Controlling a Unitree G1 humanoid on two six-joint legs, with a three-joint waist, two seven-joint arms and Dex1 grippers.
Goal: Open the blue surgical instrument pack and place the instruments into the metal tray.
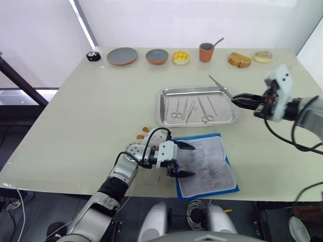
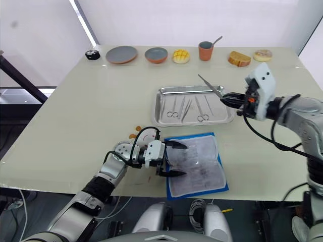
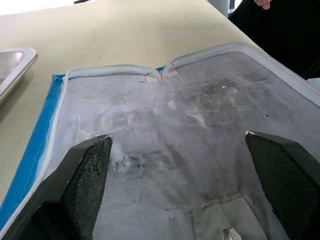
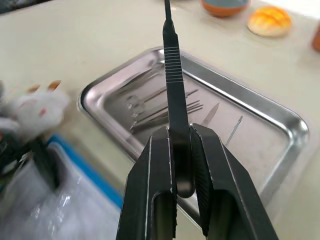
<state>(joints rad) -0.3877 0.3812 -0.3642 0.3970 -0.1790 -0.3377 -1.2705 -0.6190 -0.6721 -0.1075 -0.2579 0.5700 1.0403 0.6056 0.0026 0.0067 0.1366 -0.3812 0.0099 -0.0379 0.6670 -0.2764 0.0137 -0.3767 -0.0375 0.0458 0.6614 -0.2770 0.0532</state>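
Observation:
The blue surgical instrument pack (image 1: 207,164) lies unfolded near the table's front edge, its grey-white lining (image 3: 190,125) facing up. My left gripper (image 1: 184,160) stands open at the pack's left edge, with its fingers (image 3: 87,172) spread over the lining and nothing between them. Behind the pack sits the metal tray (image 1: 165,108), which holds several slim silver instruments (image 1: 191,108). My right gripper (image 1: 237,101) hovers at the tray's right rim. It is shut on one slim instrument (image 4: 172,75), which points up and left over the tray (image 4: 250,145).
Along the back edge stand a small black object (image 1: 93,56), a grey plate (image 1: 122,55), a grey-and-orange bowl (image 1: 157,56), a yellow bun (image 1: 180,57), an orange cup with a spoon (image 1: 206,51), bread (image 1: 239,60) and a donut (image 1: 263,56). A white wad with orange bits (image 1: 145,134) lies by my left wrist.

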